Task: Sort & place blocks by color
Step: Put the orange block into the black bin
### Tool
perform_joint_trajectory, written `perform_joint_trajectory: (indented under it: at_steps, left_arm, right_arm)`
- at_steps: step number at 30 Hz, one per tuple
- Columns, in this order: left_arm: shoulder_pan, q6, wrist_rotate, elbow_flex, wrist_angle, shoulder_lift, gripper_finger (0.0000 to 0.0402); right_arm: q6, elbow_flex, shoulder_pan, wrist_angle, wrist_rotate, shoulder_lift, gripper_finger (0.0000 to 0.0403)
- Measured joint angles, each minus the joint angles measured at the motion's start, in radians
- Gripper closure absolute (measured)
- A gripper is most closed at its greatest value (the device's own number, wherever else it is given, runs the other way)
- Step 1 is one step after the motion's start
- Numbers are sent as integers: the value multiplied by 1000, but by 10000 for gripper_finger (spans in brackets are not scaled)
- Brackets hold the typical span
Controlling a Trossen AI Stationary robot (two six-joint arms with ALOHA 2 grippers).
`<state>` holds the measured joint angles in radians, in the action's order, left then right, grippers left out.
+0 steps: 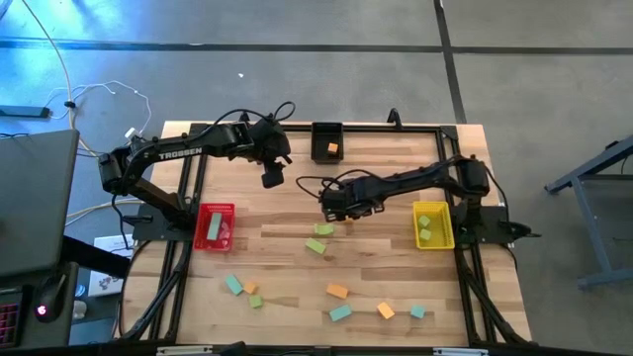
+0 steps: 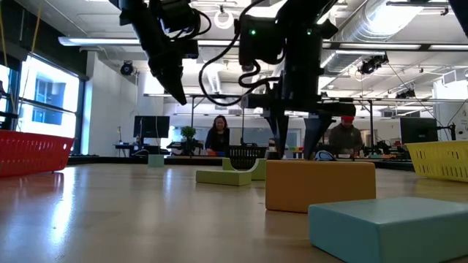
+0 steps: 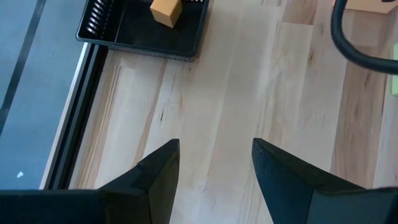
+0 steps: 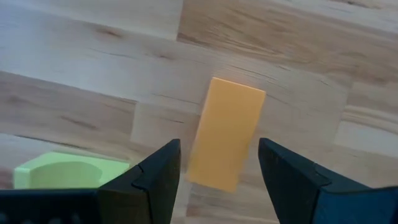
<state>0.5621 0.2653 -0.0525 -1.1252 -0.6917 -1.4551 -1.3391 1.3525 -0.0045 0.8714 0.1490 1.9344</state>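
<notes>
My right gripper (image 1: 334, 210) is open and points down over the middle of the table. In the right wrist view an orange block (image 4: 225, 134) lies flat on the wood between its two fingers (image 4: 217, 154), apart from both. A yellow-green block (image 4: 68, 171) lies beside it. My left gripper (image 1: 273, 178) is open and empty, raised above the table near the black bin (image 1: 326, 141); its wrist view (image 3: 216, 162) shows bare wood below. Two yellow-green blocks (image 1: 323, 229) (image 1: 315, 245) lie just nearer than my right gripper.
The black bin holds an orange block (image 3: 165, 10). The red bin (image 1: 215, 226) stands at the left and the yellow bin (image 1: 433, 224) at the right, each with blocks inside. Several loose teal, orange and green blocks (image 1: 340, 312) lie along the near side.
</notes>
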Motion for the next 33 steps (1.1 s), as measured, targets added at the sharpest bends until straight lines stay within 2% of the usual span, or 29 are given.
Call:
perform_joint_trajectory:
  at_steps: [13,17,22,33]
  left_arm:
    - [0,0,5,0,0,0,213]
    - [0,0,5,0,0,0,213]
    - [0,0,5,0,0,0,213]
    - [0,-1,5,0,0,0,213]
  right_arm:
    - [5,0,0,0,-2,69,203]
    - [34,0,0,0,-4,77,230]
    - [103,0,-8,-1,3,75,298]
    - [239,0,-36,-31,38,56,298]
